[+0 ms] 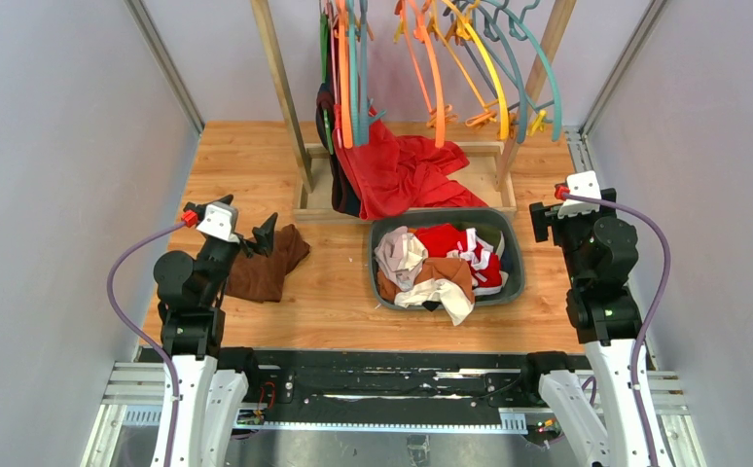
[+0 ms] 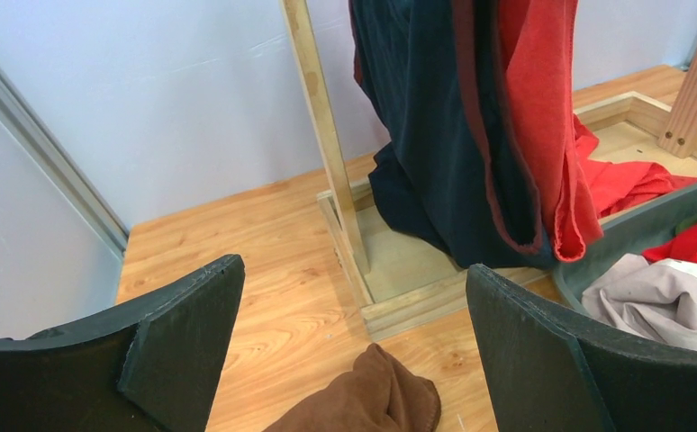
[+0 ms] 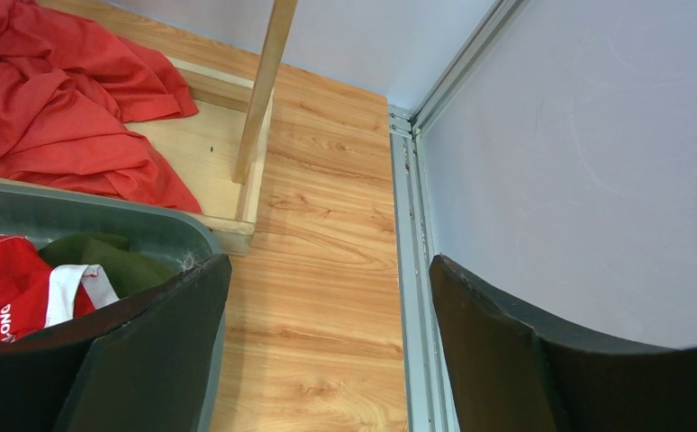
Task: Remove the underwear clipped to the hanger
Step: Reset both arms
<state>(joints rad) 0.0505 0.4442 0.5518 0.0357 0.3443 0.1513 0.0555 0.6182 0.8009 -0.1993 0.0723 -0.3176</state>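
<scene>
Left gripper (image 2: 354,267) and right gripper (image 3: 329,261) both gape wide, empty (nothing between the fingers); clothes lie heaped in the bin (image 1: 374,263).

Looking like a robot test lab, not a home. Left arm (image 1: 190,282) & right arm (image 1: 601,263) are sitting bolted on a metal rail (image 1: 392,389) at the near edge of a wood table (image 1: 334,311), w/ a purple cable (image 1: 111,282) looping off each. Plain pale wall panels (image 1: 52,146) are boxing the table in on 3 sides, aluminium frame strips (image 1: 163,63) running up the corners. At the back a small wooden rack (image 1: 277,78) is holding plastic hangers (image 1: 435,78) & clothes, w/ a grey basket (image 1: 519,265) of laundry sitting in front.
</scene>
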